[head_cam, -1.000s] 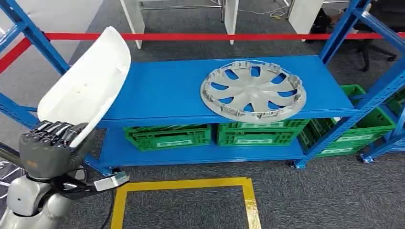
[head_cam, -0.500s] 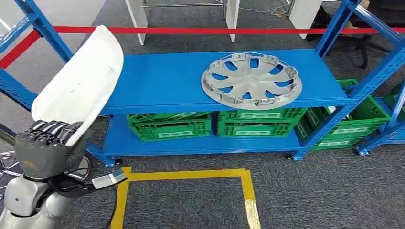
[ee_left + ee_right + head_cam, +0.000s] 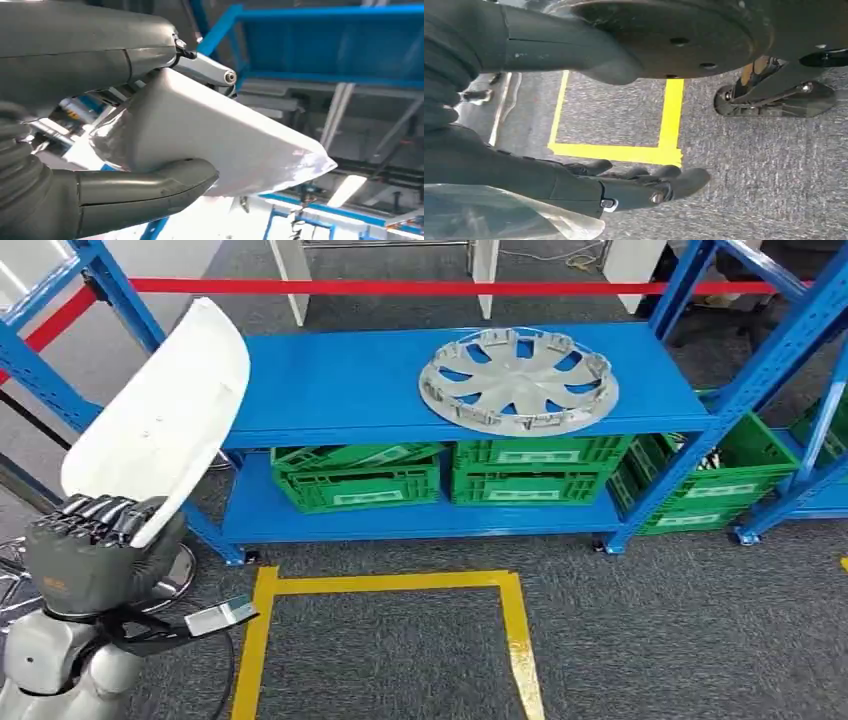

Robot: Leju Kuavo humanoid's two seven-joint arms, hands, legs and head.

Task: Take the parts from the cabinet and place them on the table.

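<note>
Blue metal shelf carries a silver plastic hubcap; left hand grips a white curved plastic panel; right hand hangs empty, fingers apart

The left hand is seen as a dark grey block with a small orange marking on its back and a row of darker, ribbed fingers. Below it a rounded silver wrist housing is joined, with black cables looped around it and a small silver box attached. In the left wrist view a thick grey thumb, a ribbed cover and a silver screw-headed link are shown.
</note>
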